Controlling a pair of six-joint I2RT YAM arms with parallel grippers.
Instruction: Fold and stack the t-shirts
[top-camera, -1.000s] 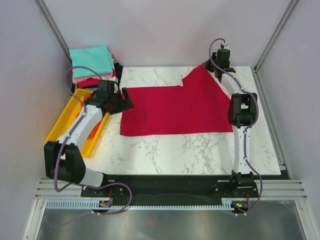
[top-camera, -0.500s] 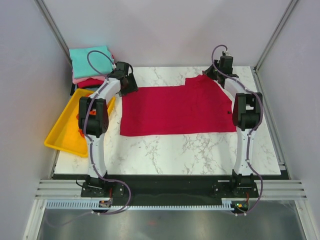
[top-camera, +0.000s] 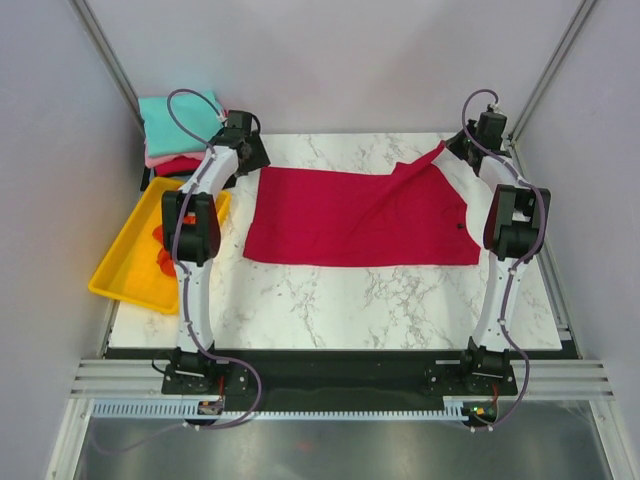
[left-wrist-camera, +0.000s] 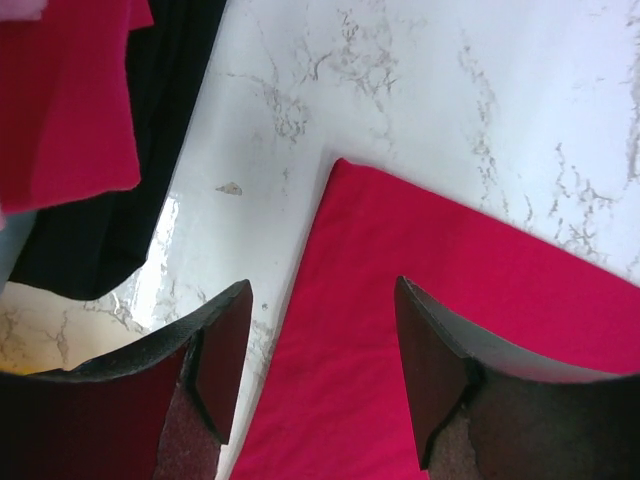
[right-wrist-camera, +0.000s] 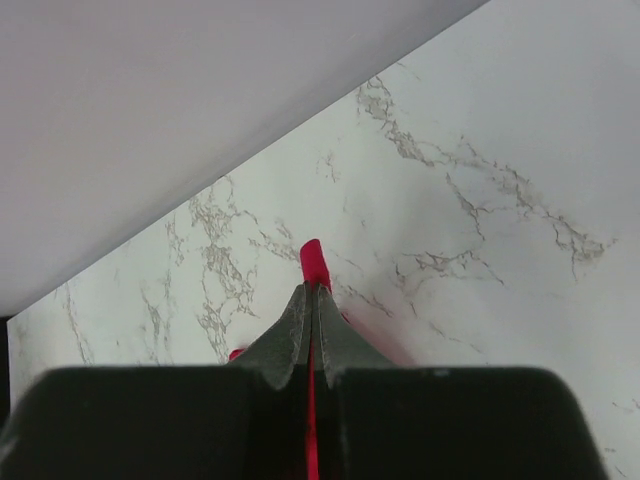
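A crimson t-shirt (top-camera: 350, 215) lies spread flat on the marble table, also in the left wrist view (left-wrist-camera: 450, 330). My right gripper (top-camera: 452, 150) is shut on its far right corner and holds that corner lifted; a red tip of cloth (right-wrist-camera: 313, 262) sticks out past the closed jaws (right-wrist-camera: 310, 292). My left gripper (top-camera: 252, 160) is open and empty, low over the shirt's far left corner (left-wrist-camera: 320, 330), jaws either side of the cloth edge. Folded shirts (top-camera: 178, 125), teal on top, then pink and red, are stacked at the back left.
A yellow tray (top-camera: 130, 262) holding orange cloth sits at the table's left edge. Black and red cloth (left-wrist-camera: 70, 120) of the stack lies just left of my left gripper. Walls close off the back and both sides.
My left arm swung from the tray side to the shirt's far left corner. My right gripper moved right toward the back right corner, pulling the shirt's corner out with it.
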